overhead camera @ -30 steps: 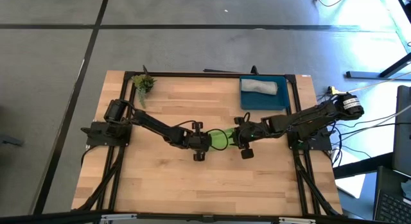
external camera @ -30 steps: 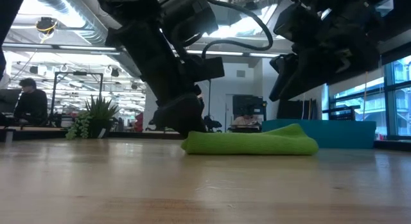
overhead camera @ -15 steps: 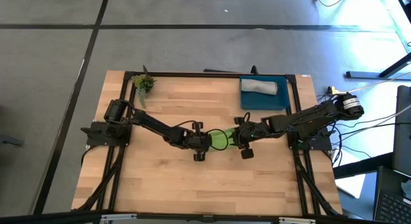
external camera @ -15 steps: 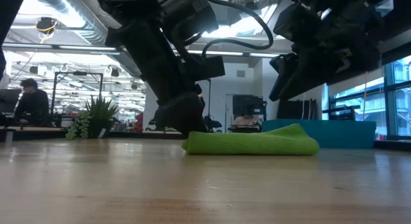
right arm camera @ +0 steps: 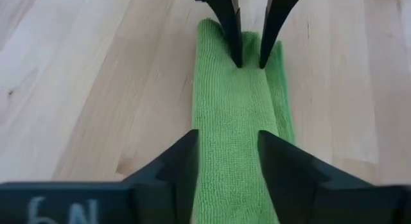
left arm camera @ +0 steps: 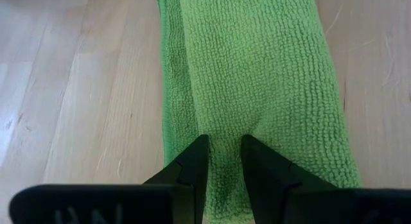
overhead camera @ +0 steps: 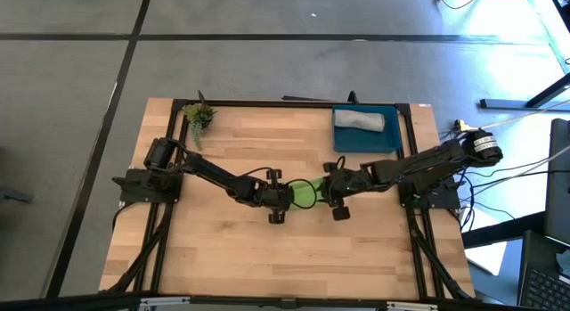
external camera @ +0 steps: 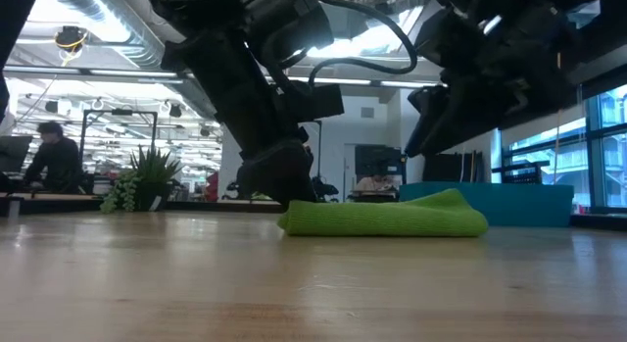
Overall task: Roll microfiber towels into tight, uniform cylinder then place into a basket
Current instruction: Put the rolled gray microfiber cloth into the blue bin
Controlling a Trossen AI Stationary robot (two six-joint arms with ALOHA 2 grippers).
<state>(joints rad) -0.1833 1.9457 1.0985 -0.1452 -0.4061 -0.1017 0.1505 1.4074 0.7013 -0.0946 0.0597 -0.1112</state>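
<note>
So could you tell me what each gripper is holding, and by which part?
The left gripper pinches one end of the green towel. The right gripper hovers above the other end; it is holding nothing.

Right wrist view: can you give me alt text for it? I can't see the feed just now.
A folded lime green towel lies lengthwise on the wooden table. The right gripper hovers above its near end, and the left gripper pinches the far end.
</note>
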